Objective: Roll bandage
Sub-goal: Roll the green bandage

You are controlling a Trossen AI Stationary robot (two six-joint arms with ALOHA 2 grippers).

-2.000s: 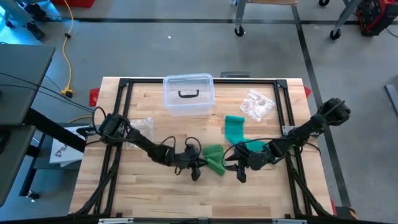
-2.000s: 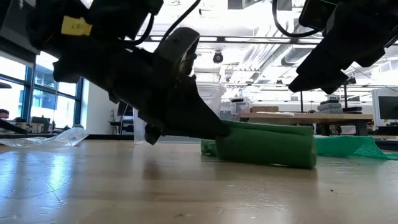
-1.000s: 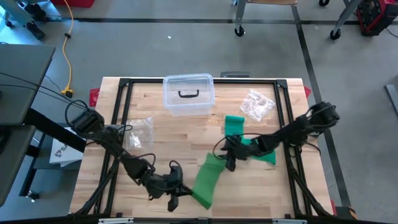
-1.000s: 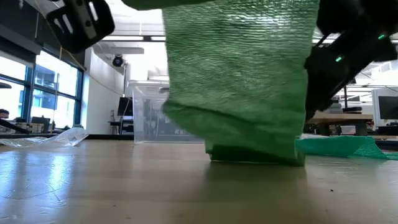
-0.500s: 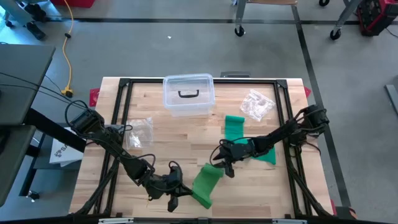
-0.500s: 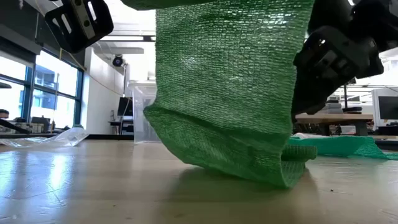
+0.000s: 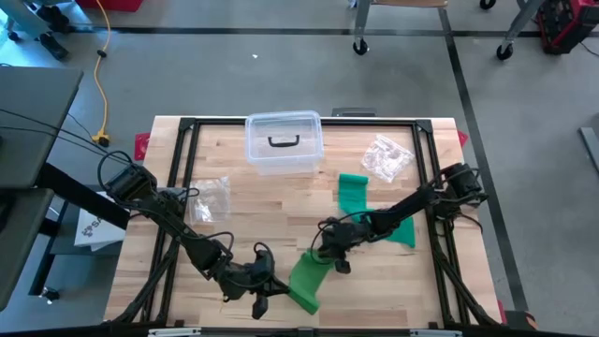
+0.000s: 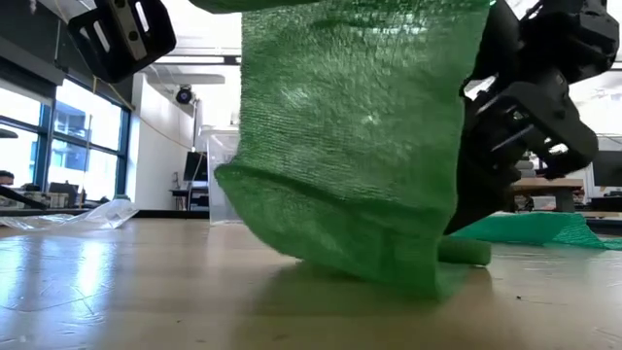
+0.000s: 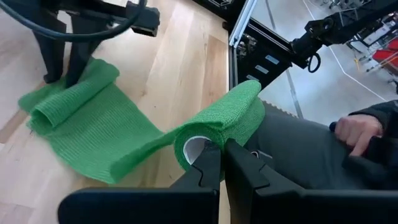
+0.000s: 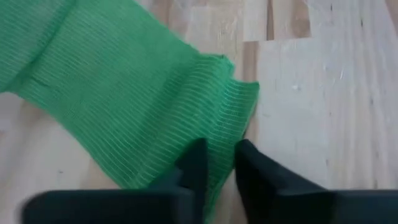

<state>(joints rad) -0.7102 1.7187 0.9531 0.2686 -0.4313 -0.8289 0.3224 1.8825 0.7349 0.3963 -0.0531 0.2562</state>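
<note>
From above, the table (image 7: 234, 220) is hemmed by a dark frame; my left gripper (image 7: 271, 293) sits close to the near edge with little wood in front of it, while green bandage lies between my two arms; my right gripper (image 7: 329, 255) is near the middle, its arm reaching in from the right rail; the green bandage (image 7: 309, 276) runs from its rolled end at my left gripper, up past my right one, to a loose heap further back; a clear lidded box (image 7: 284, 142) stands at the far edge, and crumpled plastic wrappers (image 7: 387, 156) lie near it and by my left arm, all well apart from the work.

From table height, the bandage (image 8: 355, 146) hangs as a wide green sheet, its lower fold resting on the wood; my right gripper (image 8: 486, 209) is dark behind its right edge; which fingers touch what is hard to make out there.

Through my left wrist, my fingers (image 9: 208, 171) are closed tight on the bandage roll (image 9: 217, 124), pinching its wall at the hollow core; the strip trails off over the boards toward my right arm's fingers; the table edge is just beside the roll, and beyond it a person's hand (image 9: 356, 132) rests on a lap.

Through my right wrist, my fingers (image 10: 198, 163) stand narrowly apart astride the strip's edge (image 10: 217, 118); I cannot tell if they grip it; bare wood lies beside it.
</note>
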